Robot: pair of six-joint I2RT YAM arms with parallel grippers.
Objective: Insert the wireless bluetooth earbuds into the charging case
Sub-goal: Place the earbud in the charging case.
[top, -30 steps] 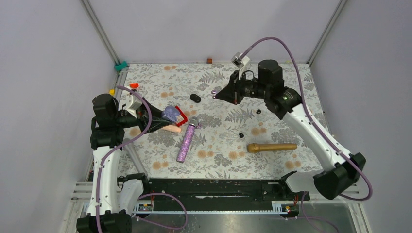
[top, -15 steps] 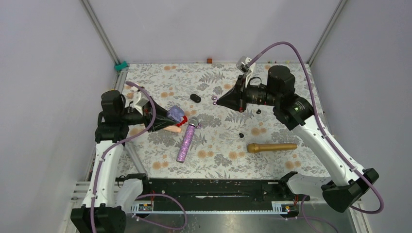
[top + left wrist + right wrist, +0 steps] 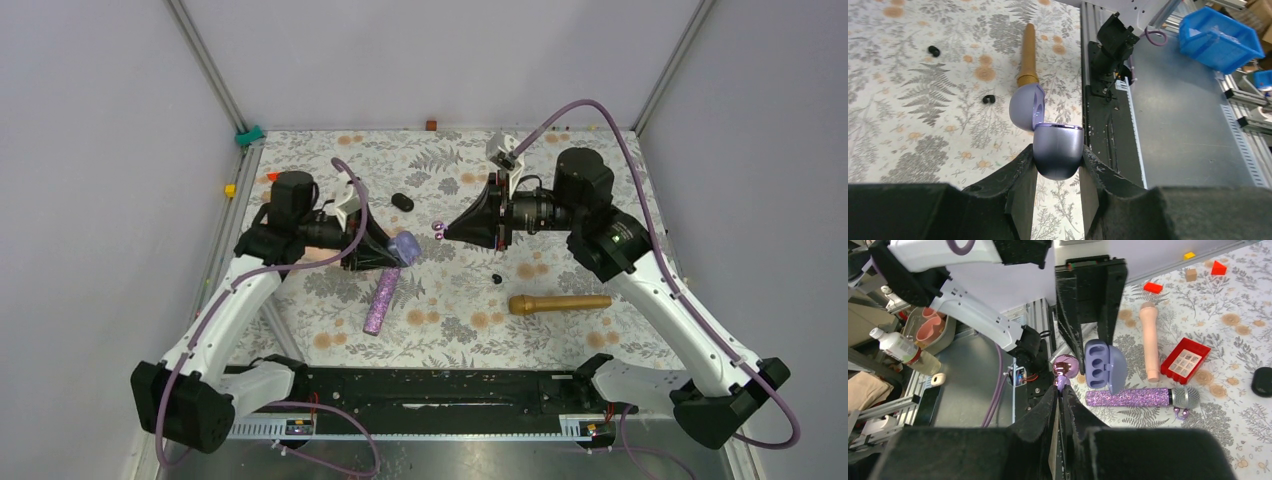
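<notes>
My left gripper [image 3: 398, 250] is shut on a lavender charging case [image 3: 405, 246], held above the table with its lid [image 3: 1027, 107] open. The case's body [image 3: 1058, 152] sits between my left fingers, and its two empty sockets face my right wrist camera [image 3: 1100, 362]. My right gripper [image 3: 446, 232] is shut on the stem of a shiny purple earbud [image 3: 1066, 367], just left of the case in that view and a short gap from it in the top view. A second purple earbud [image 3: 1182, 412] lies by the glitter microphone's head. Two tiny black buds [image 3: 934, 50] [image 3: 988, 99] lie on the cloth.
A purple glitter microphone [image 3: 382, 300] lies below the case, a gold microphone [image 3: 560, 302] to the right. A black oval capsule [image 3: 402, 202] lies farther back. A red tray [image 3: 1185, 360] and a pink microphone [image 3: 1149, 340] lie left of the case.
My left arm has swung right with the open case, from the table's left side to the middle. My right gripper has come nearer and higher with the purple earbud, towards the case.
</notes>
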